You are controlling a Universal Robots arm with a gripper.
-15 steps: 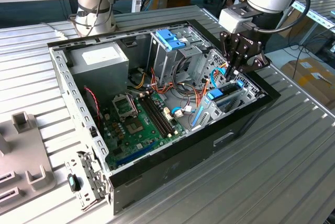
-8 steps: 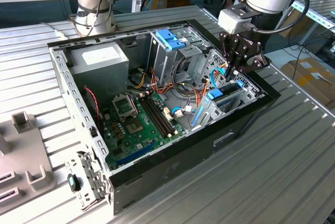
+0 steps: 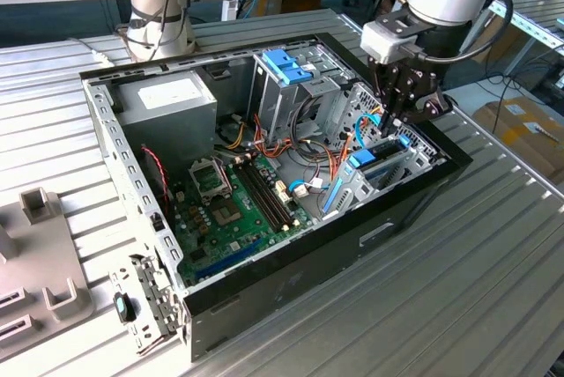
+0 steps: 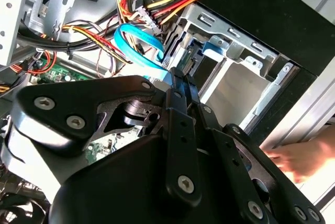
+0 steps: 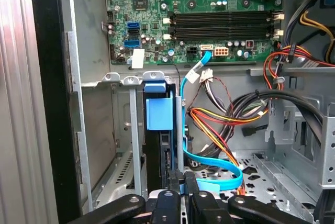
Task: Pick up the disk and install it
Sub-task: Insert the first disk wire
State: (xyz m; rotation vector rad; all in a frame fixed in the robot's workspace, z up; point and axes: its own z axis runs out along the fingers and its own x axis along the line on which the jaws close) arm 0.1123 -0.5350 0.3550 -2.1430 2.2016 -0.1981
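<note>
One step seems left: the flat dark disk in light-blue plastic rails (image 5: 157,114) stands in the open black computer case's (image 3: 414,210) bay, toward the tabletop's edge on the exterior view's right. The pincer (image 5: 182,176) is just at its upper edge, fingers drawn together, gripping a light-blue flat cable; full seating calls for a straight push.

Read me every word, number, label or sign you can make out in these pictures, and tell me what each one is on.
No text here can be read.
Power supply label, exterior view: print too small to read.
White sticker on the motherboard, first wrist view: no legible print.
Markings printed on the motherboard: too small to read.
Cardboard box, exterior view's right: label blurred.
</note>
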